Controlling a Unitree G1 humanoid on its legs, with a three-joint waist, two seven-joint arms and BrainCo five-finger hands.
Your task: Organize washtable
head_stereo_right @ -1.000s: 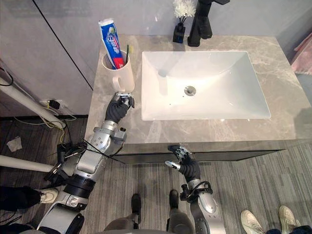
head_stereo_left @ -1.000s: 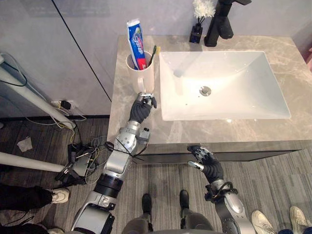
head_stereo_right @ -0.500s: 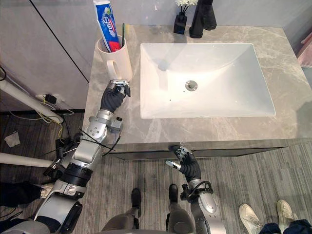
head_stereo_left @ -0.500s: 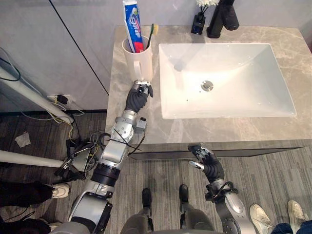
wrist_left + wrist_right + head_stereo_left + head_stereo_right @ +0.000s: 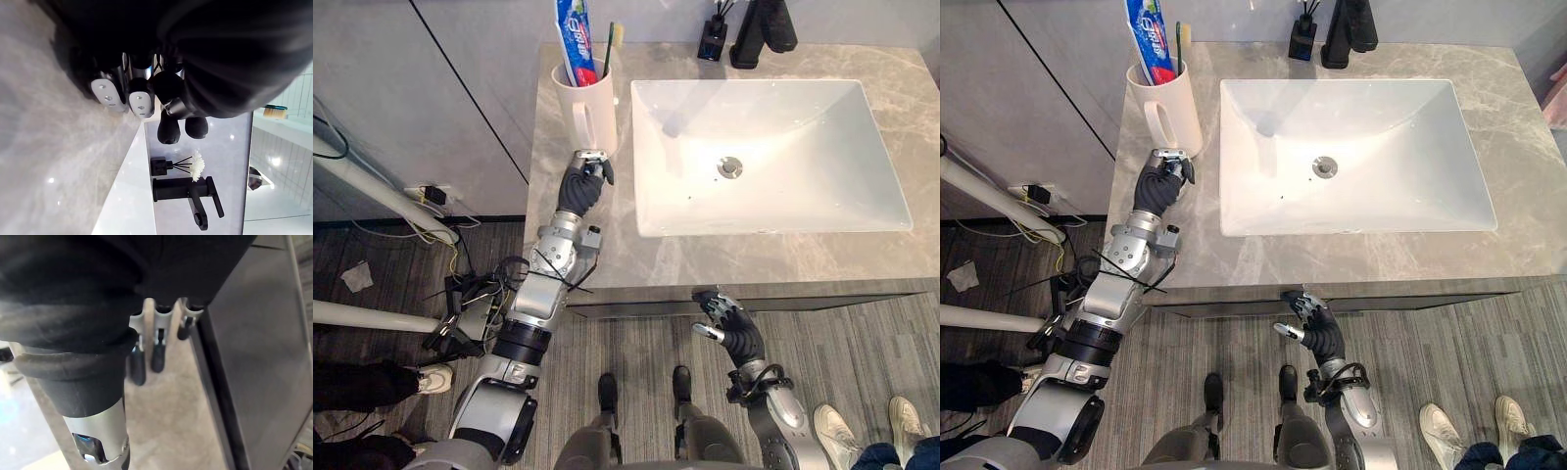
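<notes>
The white mug (image 5: 592,98) stands in the upper left of the frame. It sits on the grey tabletop (image 5: 724,259) just beside the white sink (image 5: 803,127). A toothpaste tube (image 5: 572,29) and a toothbrush (image 5: 608,44) stand up in it. The left hand (image 5: 584,184) is right below the mug, close to its handle (image 5: 578,122), and it seems to touch it. Its fingers are bent in and hold nothing. The right hand (image 5: 728,328) hangs low in the lower middle of the frame, in front of the tabletop edge. Its fingers are loose and spread, with nothing in them. I think the job now is to push the mug back into a tidy spot with the closed left hand. To do that well, the left hand should stay closed as it pushes. The mug is tall and the tube sticks far out, so it may tip. Keep it straight up and move slowly. Keep it away from the sink's edge so it does not slide in.
</notes>
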